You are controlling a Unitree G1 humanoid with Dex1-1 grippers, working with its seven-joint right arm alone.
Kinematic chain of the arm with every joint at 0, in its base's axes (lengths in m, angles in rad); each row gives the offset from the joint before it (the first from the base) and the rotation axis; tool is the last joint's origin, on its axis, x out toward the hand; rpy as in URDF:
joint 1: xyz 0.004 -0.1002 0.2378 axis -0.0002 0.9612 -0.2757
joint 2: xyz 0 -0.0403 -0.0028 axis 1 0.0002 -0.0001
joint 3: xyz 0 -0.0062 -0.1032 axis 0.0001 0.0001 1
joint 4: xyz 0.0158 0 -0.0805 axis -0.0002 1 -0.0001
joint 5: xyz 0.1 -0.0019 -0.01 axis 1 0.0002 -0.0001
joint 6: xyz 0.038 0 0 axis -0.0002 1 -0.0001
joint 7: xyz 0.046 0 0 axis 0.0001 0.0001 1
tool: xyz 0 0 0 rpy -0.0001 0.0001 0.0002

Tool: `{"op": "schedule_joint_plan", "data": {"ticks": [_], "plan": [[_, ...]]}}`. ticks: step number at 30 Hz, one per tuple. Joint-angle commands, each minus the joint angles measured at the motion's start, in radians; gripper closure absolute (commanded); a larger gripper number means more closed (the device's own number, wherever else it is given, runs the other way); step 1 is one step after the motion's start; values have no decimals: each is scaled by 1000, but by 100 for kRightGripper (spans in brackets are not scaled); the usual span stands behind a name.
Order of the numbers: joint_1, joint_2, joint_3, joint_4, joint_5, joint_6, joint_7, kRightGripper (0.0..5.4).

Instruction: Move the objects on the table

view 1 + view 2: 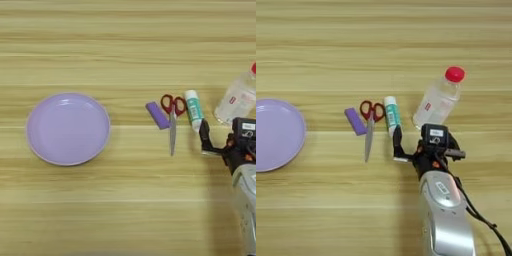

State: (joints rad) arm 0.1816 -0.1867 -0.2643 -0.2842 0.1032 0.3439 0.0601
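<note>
A round lavender plate point(68, 128) lies on the left of the wooden table point(125, 210). Right of centre, side by side, are a small purple block point(158, 115), red-handled scissors point(173, 120) with the blades pointing toward me, and a white-and-green glue stick point(194, 110). My right gripper point(423, 146) comes in from the bottom right on a silver forearm point(445, 215). It is open and holds nothing. Its left black finger point(397, 141) stands just below the near end of the glue stick.
A clear plastic bottle point(437, 100) with a red cap lies tilted just behind the gripper and right of the glue stick. Bare wood stretches between the plate and the block, and across the front of the table.
</note>
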Motion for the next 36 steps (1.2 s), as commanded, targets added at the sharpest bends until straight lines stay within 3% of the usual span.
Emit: {"op": "schedule_joint_plan", "data": {"ticks": [1, 9, 17, 22, 29, 36], "plan": [[22, -12, 8, -120, 15, 9, 26, 3], [90, -4, 74, -257, 78, 82, 118, 3], [105, -4, 134, -341, 79, 106, 145, 3], [62, -7, 191, -345, 53, 103, 144, 3], [-77, 0, 292, -314, 11, 137, 138, 3], [-175, 10, 317, -239, -9, 155, 133, 3]]}}
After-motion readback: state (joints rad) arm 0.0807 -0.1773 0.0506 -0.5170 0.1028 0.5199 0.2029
